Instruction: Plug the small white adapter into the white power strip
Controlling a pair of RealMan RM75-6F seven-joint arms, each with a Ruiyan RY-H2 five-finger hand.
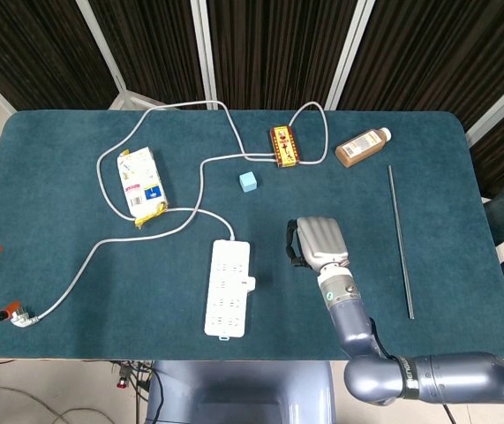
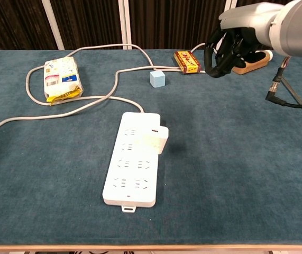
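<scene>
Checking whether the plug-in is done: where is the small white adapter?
In the chest view the small white adapter sits on the right edge of the white power strip, near its far end, left of the right hand.

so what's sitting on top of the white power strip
A small white adapter sits on the power strip at its right edge, overhanging the side. Whether its prongs are fully in cannot be seen; its body covers that socket. The other sockets show bare.

The small white adapter (image 2: 154, 139) sits in the white power strip (image 2: 133, 165); the right hand (image 2: 226, 46) hovers empty, fingers curled.
</scene>
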